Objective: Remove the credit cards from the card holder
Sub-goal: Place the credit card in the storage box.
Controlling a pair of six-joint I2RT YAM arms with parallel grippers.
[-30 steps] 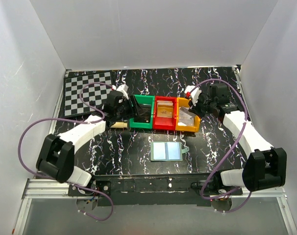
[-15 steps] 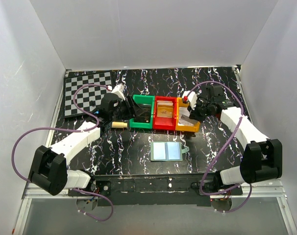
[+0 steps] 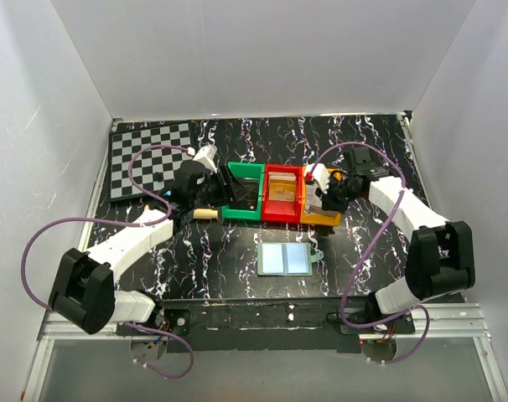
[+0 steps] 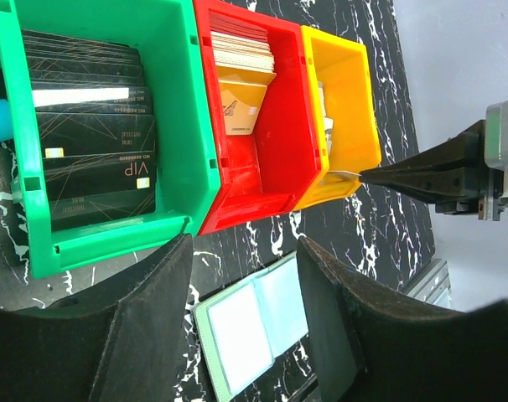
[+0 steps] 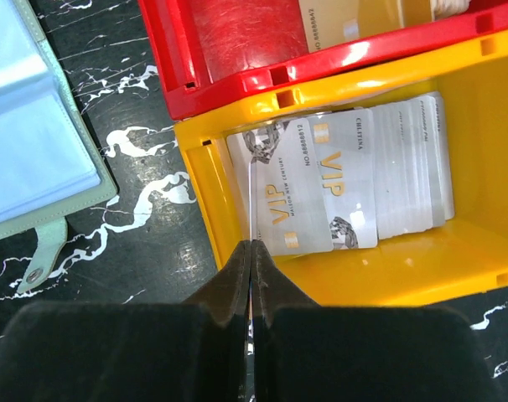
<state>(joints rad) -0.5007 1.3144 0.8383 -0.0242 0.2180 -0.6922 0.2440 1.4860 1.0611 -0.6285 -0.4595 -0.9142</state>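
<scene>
The card holder lies open on the table in front of the bins, both pale-blue panels facing up; it also shows in the left wrist view and the right wrist view. My right gripper hangs over the near-right corner of the yellow bin, shut on a thin silver credit card seen edge-on. Several silver VIP cards lie in that bin. My left gripper is open and empty, over the green bin.
The green bin holds dark cards and the red bin holds gold ones. A checkerboard lies at the back left. A pale cylinder rests beside the left gripper. White walls enclose the table.
My right arm has lowered its shut gripper over the yellow bin. My left gripper is still over the green bin.
</scene>
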